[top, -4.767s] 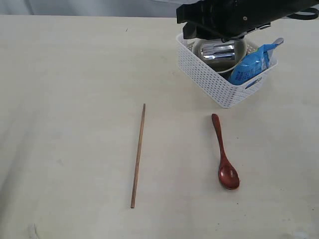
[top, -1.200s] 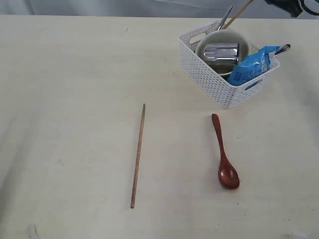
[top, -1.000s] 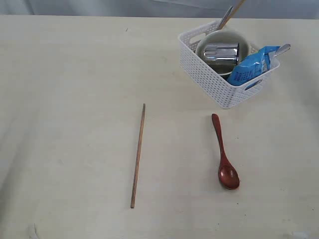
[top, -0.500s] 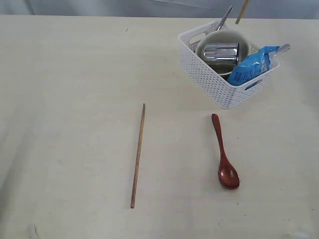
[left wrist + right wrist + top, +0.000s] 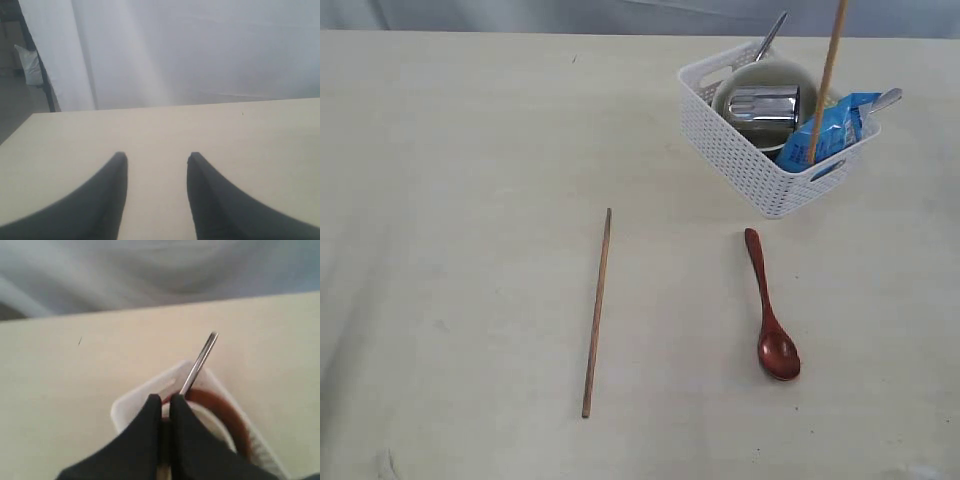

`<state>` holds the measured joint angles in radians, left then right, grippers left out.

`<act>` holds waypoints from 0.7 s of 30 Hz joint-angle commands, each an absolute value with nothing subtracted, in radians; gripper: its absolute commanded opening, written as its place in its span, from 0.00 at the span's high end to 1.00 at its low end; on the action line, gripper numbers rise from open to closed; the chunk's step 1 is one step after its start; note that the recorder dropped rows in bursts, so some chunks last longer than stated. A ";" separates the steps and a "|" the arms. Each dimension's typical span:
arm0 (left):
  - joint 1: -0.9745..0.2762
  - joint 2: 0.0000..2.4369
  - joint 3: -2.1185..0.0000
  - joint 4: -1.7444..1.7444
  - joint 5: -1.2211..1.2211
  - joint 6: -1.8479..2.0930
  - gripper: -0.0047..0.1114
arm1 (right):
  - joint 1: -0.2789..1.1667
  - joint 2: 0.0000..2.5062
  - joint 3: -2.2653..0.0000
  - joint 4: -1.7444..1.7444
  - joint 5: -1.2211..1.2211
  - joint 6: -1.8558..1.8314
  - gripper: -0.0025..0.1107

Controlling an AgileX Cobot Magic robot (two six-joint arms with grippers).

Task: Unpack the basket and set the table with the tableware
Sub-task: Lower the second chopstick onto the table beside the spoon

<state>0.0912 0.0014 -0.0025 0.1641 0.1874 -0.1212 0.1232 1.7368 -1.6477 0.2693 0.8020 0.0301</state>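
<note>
Black fingers of the right claw [image 5: 165,399] are pinching shut on the upper end of the held chopstick [image 5: 199,362], which is hanging almost upright over the basket [image 5: 730,150]. In the exterior view its lower tip is crossing the blue bag [image 5: 835,125]; whether it is clearing the rim I cannot tell. Doing this well probably means lifting until that tip is surely free. Then it means travelling to the lying chopstick [image 5: 597,312], levelling the stick and lowering it parallel, just beside, before letting go. The spoon [image 5: 770,310] is lying on the counter [image 5: 470,150] near the basket, with the bowl [image 5: 790,72] and cup [image 5: 760,103] sitting inside. The exterior view is cutting off both claws. Only the right wrist view is showing the grip, and only the left wrist view is showing the left claw [image 5: 156,157], standing open and holding nothing.
</note>
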 commanded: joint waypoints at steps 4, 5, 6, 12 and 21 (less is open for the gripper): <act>0.083 0.000 0.000 0.159 0.181 -0.126 0.63 | 0.339 1.727 -1.590 0.290 0.973 0.047 0.98; 0.083 0.000 0.000 0.159 0.181 -0.126 0.63 | 0.376 1.727 -1.569 0.287 0.967 0.062 0.98; 0.083 0.000 0.000 0.159 0.181 -0.126 0.63 | 0.410 1.727 -1.552 0.287 0.957 0.072 0.98; 0.083 0.000 0.000 0.159 0.181 -0.126 0.63 | 0.539 1.727 -1.373 0.244 0.863 0.180 0.98; 0.083 0.000 0.000 0.159 0.181 -0.126 0.63 | 0.549 1.729 -1.087 0.157 0.634 0.334 0.98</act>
